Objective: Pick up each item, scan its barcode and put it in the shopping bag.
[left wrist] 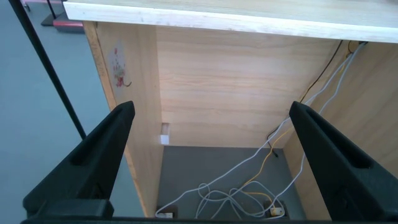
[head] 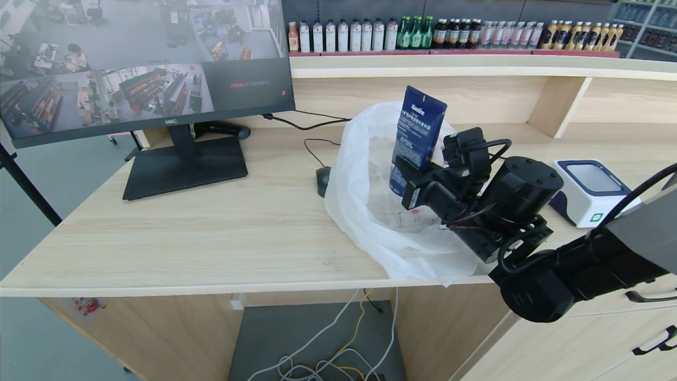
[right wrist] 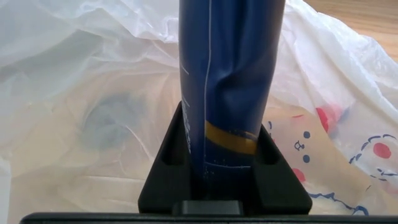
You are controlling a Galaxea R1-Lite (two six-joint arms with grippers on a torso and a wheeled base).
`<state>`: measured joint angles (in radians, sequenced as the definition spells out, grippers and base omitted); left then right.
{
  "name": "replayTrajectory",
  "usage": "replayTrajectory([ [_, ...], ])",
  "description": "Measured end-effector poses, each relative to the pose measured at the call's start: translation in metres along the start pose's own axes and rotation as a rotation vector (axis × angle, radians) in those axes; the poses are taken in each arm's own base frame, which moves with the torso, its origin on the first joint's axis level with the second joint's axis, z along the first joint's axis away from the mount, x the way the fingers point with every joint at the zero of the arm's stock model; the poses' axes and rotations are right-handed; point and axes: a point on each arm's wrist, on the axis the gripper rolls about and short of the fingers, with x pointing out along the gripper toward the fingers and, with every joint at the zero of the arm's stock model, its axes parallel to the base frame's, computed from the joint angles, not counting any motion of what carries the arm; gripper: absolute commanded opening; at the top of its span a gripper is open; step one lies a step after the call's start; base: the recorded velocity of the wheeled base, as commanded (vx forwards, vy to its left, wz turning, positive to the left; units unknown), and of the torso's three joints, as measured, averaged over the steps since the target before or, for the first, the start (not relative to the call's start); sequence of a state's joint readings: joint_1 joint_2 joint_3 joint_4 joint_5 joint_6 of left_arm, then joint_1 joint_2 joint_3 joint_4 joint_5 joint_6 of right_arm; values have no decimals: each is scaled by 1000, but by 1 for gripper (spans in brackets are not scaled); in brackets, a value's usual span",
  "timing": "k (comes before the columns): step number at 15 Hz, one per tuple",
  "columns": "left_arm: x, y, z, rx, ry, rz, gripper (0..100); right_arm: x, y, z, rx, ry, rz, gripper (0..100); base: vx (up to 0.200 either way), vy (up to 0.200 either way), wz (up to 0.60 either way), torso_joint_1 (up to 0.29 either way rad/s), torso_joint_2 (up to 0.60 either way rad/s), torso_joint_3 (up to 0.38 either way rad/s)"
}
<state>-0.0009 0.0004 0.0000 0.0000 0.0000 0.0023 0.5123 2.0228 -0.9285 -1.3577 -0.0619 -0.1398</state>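
– Blue pouch, location?
– Upright over the white shopping bag on the surface, its lower end clamped in the right end effector. The left end effector is spread wide, facing the recess under the surface.
– Failure modes?
– The glossy, creased film may slip. The thin, crinkled bag mouth may fold shut, so the flat pouch lands outside.
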Motion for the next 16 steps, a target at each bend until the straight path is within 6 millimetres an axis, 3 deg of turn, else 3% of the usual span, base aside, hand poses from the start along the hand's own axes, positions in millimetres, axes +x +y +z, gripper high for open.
replayTrajectory([
  [16,0,0,0,0,0,0,100,7,6,-6,-2,26,25,0,0,0,0,0,0,0],
])
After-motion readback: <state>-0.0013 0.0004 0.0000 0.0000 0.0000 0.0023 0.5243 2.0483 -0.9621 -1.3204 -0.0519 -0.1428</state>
